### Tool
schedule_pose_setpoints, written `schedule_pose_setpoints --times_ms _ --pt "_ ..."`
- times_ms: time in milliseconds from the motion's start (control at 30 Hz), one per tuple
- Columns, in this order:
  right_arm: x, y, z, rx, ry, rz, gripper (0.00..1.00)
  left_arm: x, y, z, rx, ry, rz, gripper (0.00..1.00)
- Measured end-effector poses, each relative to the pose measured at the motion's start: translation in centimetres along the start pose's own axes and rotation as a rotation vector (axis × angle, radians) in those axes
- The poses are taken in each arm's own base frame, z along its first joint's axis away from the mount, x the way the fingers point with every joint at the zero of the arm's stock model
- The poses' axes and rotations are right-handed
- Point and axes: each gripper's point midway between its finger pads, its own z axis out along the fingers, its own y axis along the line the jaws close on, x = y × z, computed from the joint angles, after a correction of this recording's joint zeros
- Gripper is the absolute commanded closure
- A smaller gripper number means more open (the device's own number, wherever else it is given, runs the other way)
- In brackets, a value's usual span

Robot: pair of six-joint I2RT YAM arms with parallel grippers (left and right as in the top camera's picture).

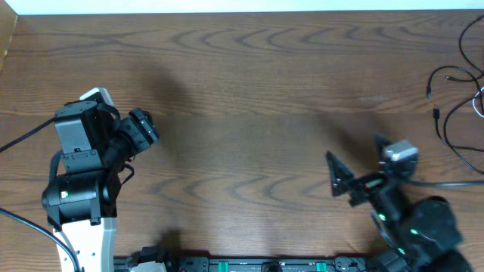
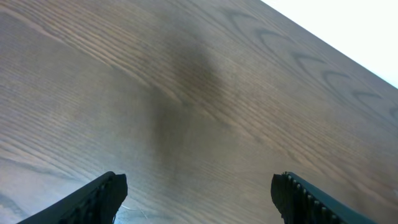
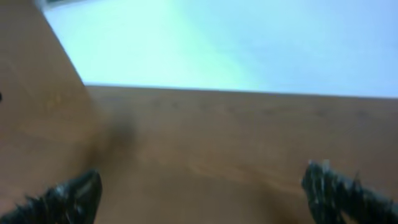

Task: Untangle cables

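The cables [image 1: 456, 106] lie loose at the far right edge of the wooden table in the overhead view: thin black strands with small plug ends, plus a bit of white cord [image 1: 479, 100] at the very edge. My left gripper [image 1: 142, 128] is at the left side, far from the cables, open and empty; its two fingers [image 2: 199, 194] frame bare wood in the left wrist view. My right gripper [image 1: 342, 181] is at the lower right, left of and below the cables, open and empty; the right wrist view [image 3: 200, 186] is blurred and shows only wood between the fingertips.
The wooden table [image 1: 249, 91] fills the view, with its far edge along the top. Thicker black arm wires [image 1: 23, 136] run off at the left. The right arm's base [image 1: 423, 230] sits at the bottom right.
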Motion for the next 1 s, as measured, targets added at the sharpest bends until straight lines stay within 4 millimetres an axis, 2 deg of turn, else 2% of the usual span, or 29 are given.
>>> schedule_pose_setpoints --times_ms 200,300,700,867,1000 --pt "6.6 -0.4 2.1 -0.031 0.053 -0.064 0.01 0.0 0.0 0.0 0.000 0.001 0.000 0.20" --pt "8.9 -0.6 2.4 -0.036 0.088 -0.075 0.01 0.0 0.0 0.0 0.000 0.001 0.000 0.20" --pt "15.1 -1.5 2.6 -0.040 0.184 -0.084 0.01 0.0 0.0 0.0 0.000 0.001 0.000 0.20" --pt "16.2 -1.7 2.5 -0.036 0.217 -0.086 0.01 0.0 0.0 0.0 0.000 0.001 0.007 0.20" --pt "18.6 -2.5 1.8 -0.004 0.318 -0.094 0.01 0.0 0.0 0.0 0.000 0.001 0.011 0.19"
